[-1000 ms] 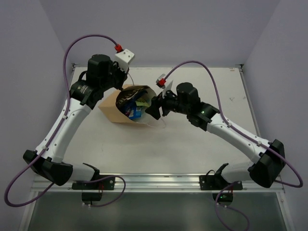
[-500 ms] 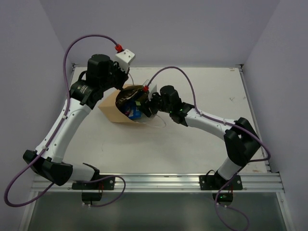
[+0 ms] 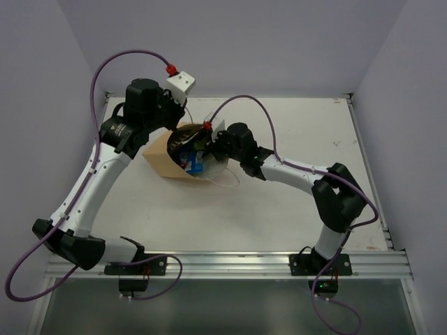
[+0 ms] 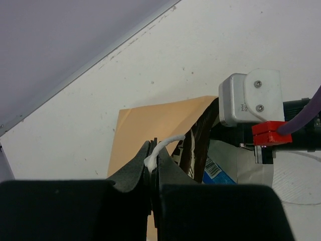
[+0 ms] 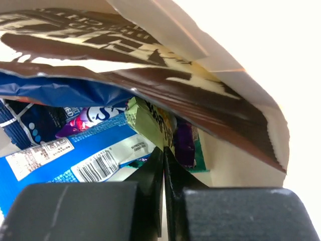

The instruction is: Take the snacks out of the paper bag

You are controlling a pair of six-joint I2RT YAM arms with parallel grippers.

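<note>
Saw right gripper (image 5: pixel 163 152) gone forward since a second earlier, from just outside the paper bag (image 3: pixel 159 160) to well inside its mouth, elbow folded up, jaws gone from wide to closed. Found those jaws pressed together right at the lower edge of a pale green wrapper (image 5: pixel 145 120) (could not tell whether that edge was pinched). Noted bag lying on its side on the table (image 3: pixel 300 202), left of centre, mouth facing right, snacks (image 3: pixel 190 158) inside: dark blue packet (image 5: pixel 150 80) uppermost, blue-white packet (image 5: pixel 65 155) below, purple candy bag (image 5: pixel 183 140) behind. Found left gripper (image 4: pixel 153 159) clamped on white string handle (image 4: pixel 168 143), unchanged.
</note>
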